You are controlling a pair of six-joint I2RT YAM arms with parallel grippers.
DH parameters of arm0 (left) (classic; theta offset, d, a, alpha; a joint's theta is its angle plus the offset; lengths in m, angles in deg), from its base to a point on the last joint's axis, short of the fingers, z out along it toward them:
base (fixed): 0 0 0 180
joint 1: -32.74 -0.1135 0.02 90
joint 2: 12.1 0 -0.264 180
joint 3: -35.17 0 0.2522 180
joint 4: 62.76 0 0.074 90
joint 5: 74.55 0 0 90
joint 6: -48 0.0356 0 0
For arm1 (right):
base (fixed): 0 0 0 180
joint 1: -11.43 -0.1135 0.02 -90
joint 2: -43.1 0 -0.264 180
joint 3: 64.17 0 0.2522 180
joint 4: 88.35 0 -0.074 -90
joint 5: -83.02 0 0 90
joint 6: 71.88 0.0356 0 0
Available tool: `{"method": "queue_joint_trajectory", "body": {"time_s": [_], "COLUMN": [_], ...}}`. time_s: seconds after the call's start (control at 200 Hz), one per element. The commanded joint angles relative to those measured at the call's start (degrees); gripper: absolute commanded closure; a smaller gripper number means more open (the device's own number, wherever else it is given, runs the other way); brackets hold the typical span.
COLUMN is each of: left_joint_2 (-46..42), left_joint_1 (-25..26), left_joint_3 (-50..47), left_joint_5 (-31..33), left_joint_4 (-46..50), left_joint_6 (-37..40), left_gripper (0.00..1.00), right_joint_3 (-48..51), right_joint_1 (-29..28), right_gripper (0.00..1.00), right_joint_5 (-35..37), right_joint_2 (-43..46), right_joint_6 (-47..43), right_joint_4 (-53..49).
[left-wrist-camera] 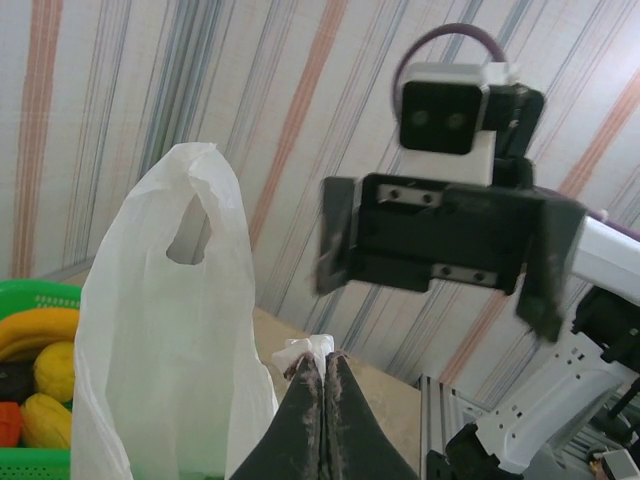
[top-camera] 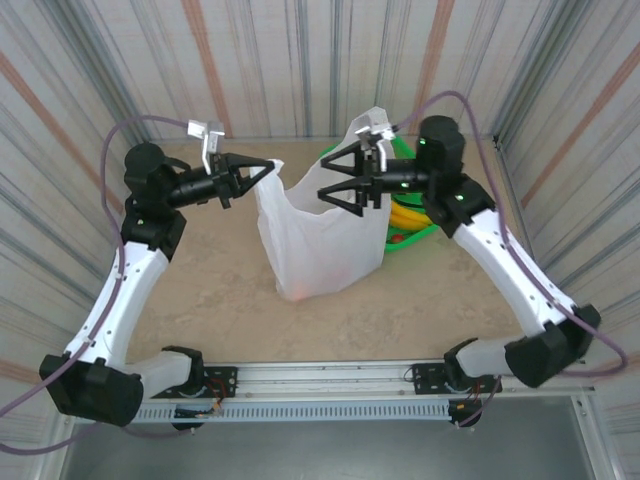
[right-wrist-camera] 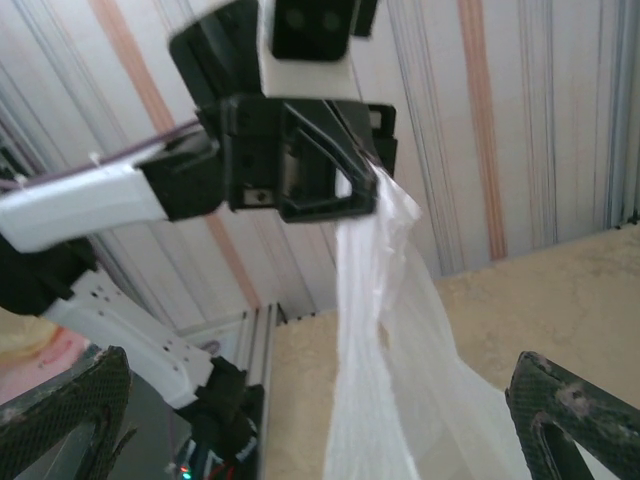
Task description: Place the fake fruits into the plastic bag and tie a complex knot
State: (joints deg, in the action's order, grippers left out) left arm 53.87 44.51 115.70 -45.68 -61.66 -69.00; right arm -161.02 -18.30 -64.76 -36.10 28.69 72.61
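Observation:
The white plastic bag [top-camera: 320,235] stands upright mid-table with its mouth up. My left gripper [top-camera: 271,164] is shut on the bag's left handle, and a tuft of white film [left-wrist-camera: 312,350] pokes out between its fingertips. The other handle loop [left-wrist-camera: 190,215] stands free. My right gripper [top-camera: 322,177] hangs open over the bag's mouth, its fingers [right-wrist-camera: 70,400] spread wide either side of the stretched handle strip [right-wrist-camera: 385,330]. The fake fruits, bananas [left-wrist-camera: 35,328] and yellow pieces [left-wrist-camera: 55,370], lie in the green basket [top-camera: 428,232]. The two handles are apart; no knot is tied yet.
The green basket sits behind and to the right of the bag, under the right arm. A faint pink tint [top-camera: 296,291] shows through the bag's bottom. Striped walls close in the table on three sides. Bare tabletop [top-camera: 220,290] lies left of and in front of the bag.

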Motion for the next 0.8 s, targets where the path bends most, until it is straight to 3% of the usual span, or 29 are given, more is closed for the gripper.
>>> {"method": "queue_joint_trajectory", "body": {"time_s": [0.0,0.145,0.245,0.476,0.611,0.641,0.711,0.766,0.796], "left_joint_2": [0.2,1.2,2.1,3.1,3.3,3.4,3.2,2.6,2.1], "left_joint_1": [0.6,0.9,1.5,2.4,2.5,2.5,2.4,1.8,1.3], "left_joint_3": [1.8,2.1,2.5,3.2,3.3,3.4,3.3,2.9,2.5], "left_joint_5": [-3.1,-4.4,-5.0,-5.5,-5.2,-5.2,-4.2,-3.1,-2.2], "left_joint_4": [-5.3,-7.1,-7.5,-8.6,-8.6,-8.6,-8.1,-7.4,-6.8], "left_joint_6": [-0.9,-0.9,-0.8,-0.8,-0.9,-0.9,-0.9,-0.7,-0.6], "left_gripper": [1.0,1.0,1.0,1.0,0.98,0.95,0.77,0.55,0.49], "right_joint_3": [-3.9,-5.8,-6.3,-7.4,-7.5,-7.4,-7.2,-6.9,-6.8], "right_joint_1": [-2.4,-5.1,-6.5,-8.2,-8.9,-9.0,-9.2,-9.2,-9.2], "right_gripper": [0.01,0.0,0.07,0.37,0.66,0.76,1.0,1.0,1.0], "right_joint_5": [1.0,0.8,0.0,-0.8,-0.9,-0.8,0.0,0.6,1.1], "right_joint_2": [-3.8,-8.8,-11.3,-15.2,-15.7,-15.7,-15.5,-15.1,-14.9], "right_joint_6": [-7.2,-6.8,-5.6,-1.2,0.0,0.2,0.6,0.8,0.8], "right_joint_4": [1.7,4.7,7.6,12.9,14.3,14.4,14.4,14.4,14.2]}}
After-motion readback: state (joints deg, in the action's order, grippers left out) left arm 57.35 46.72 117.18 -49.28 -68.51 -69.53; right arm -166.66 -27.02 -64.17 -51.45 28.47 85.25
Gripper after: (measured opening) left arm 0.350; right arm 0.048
